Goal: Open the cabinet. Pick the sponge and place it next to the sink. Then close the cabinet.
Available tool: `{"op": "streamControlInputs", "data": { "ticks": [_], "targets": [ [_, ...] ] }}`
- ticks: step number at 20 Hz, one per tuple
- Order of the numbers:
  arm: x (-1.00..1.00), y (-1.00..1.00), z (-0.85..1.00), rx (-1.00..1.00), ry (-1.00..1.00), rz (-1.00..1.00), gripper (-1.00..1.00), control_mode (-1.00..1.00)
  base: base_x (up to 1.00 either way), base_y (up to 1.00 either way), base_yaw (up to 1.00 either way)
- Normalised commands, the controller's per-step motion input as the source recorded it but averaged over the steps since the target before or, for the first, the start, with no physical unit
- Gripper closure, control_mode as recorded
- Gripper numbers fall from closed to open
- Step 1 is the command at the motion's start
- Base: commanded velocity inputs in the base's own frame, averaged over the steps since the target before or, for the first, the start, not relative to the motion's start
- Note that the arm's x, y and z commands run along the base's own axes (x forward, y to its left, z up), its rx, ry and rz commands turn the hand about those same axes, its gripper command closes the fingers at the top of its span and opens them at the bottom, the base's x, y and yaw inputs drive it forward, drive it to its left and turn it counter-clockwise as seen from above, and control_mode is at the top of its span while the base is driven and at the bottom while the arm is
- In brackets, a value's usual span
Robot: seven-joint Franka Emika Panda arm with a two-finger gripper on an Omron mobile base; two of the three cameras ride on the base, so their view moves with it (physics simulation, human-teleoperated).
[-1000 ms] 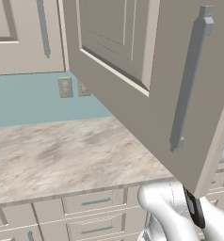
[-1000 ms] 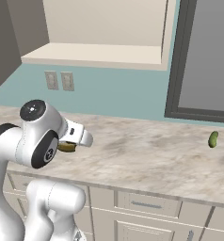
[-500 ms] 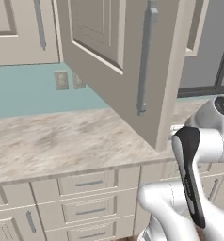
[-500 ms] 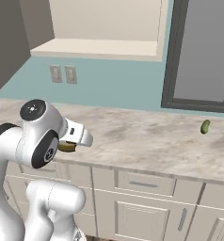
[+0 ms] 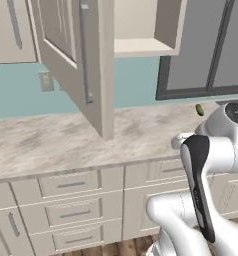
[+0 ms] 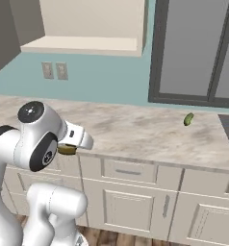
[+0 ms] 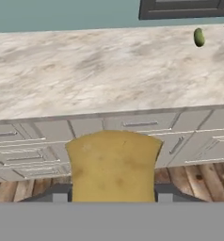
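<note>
Gripping the porous, wavy-edged yellow-tan sponge [image 7: 113,167], the end effector [image 6: 70,148] hangs before the marbled surface [image 7: 85,70] — cabinet [image 5: 86,60] door open, raised-panelled.

Both base views look forward-down from behind the arm, sharing the counter [image 5: 66,142] and pickle [image 6: 188,119]; hand view faces the counter from nearby, slanting down.

- A small green pickle-like thing [image 6: 188,119] lies on the marbled desk [image 6: 135,132], near the back wall and well apart from the front edge.
- Two wall outlets [image 6: 55,70] sit side by side on the teal backsplash [image 6: 107,81].
- Beige drawers [image 5: 71,185] with short horizontal handles run beneath the desk.
- A dark-framed window [image 5: 211,47] stands above the desk.
- A wooden floor [image 7: 198,181] shows below the drawers.
</note>
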Motion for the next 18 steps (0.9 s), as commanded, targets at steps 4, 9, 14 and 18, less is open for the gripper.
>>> {"op": "streamControlInputs", "data": {
  "ticks": [4,9,14,18],
  "targets": [
    [0.00,0.00,0.00,0.00,0.00,0.00,1.00,1.00,0.32,-1.00,0.00],
    [0.00,0.00,0.00,0.00,0.00,0.00,1.00,1.00,0.35,-1.00,0.00],
    [0.00,0.00,0.00,0.00,0.00,0.00,1.00,1.00,0.54,-0.99,0.00],
    [0.00,0.00,0.00,0.00,0.00,0.00,1.00,1.00,0.60,-0.28,0.00]
  ]
}}
